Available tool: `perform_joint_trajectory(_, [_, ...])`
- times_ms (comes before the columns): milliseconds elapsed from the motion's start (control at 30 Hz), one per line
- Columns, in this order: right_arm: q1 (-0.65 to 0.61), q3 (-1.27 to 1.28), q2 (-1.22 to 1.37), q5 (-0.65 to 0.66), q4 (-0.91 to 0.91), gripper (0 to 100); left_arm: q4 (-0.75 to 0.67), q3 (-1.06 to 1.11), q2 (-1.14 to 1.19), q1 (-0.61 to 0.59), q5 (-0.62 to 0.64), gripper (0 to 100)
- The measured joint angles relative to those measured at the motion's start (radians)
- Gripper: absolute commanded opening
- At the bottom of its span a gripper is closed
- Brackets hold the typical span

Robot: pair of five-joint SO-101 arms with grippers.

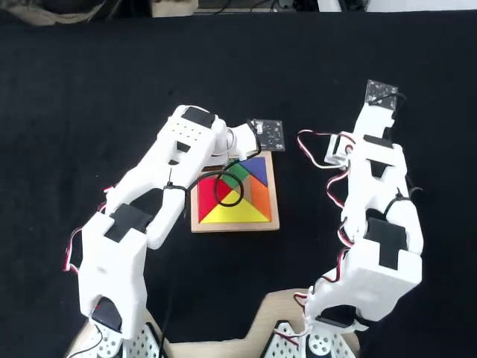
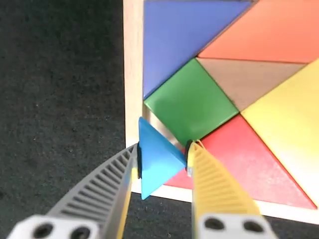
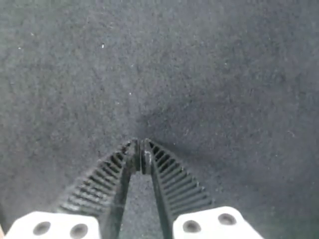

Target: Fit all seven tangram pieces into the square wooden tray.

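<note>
The square wooden tray (image 1: 274, 200) lies mid-table and holds yellow (image 1: 235, 212), orange (image 1: 259, 195), red, green (image 1: 240, 171) and dark blue pieces. In the left wrist view my left gripper (image 2: 162, 159) is opening around a small light-blue triangle (image 2: 157, 159), over the tray's rim (image 2: 132, 74) by the green square (image 2: 192, 102) and the red piece (image 2: 239, 159). A brown piece (image 2: 249, 79), a dark blue triangle (image 2: 184, 35), an orange piece (image 2: 269, 30) and a yellow piece (image 2: 289, 134) fill the rest. My right gripper (image 3: 139, 149) is shut on nothing, just above black cloth.
Black cloth (image 1: 89, 89) covers the whole table. The left arm (image 1: 164, 171) stretches over the tray's left side, its cable looped across the pieces. The right arm (image 1: 376, 194) stands upright to the right of the tray, well apart from it.
</note>
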Motion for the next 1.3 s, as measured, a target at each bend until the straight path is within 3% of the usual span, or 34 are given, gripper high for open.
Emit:
perform_joint_trajectory(200, [0.0, 0.0, 0.0, 0.0, 0.0, 1.1, 0.0, 0.0, 0.0, 0.0, 0.011, 20])
perform_joint_trajectory(700, [0.0, 0.0, 0.0, 0.0, 0.0, 1.1, 0.044, -0.081, 0.0, -0.003, 0.081, 21])
perform_joint_trajectory(933, [0.0, 0.0, 0.0, 0.0, 0.0, 1.1, 0.118, -0.187, 0.0, -0.123, 0.083, 18])
perform_joint_trajectory(1167, [0.0, 0.0, 0.0, 0.0, 0.0, 1.1, -0.037, -0.095, 0.068, -0.132, 0.175, 19])
perform_joint_trajectory(1300, [0.0, 0.0, 0.0, 0.0, 0.0, 1.1, -0.057, -0.086, 0.069, -0.132, 0.206, 19])
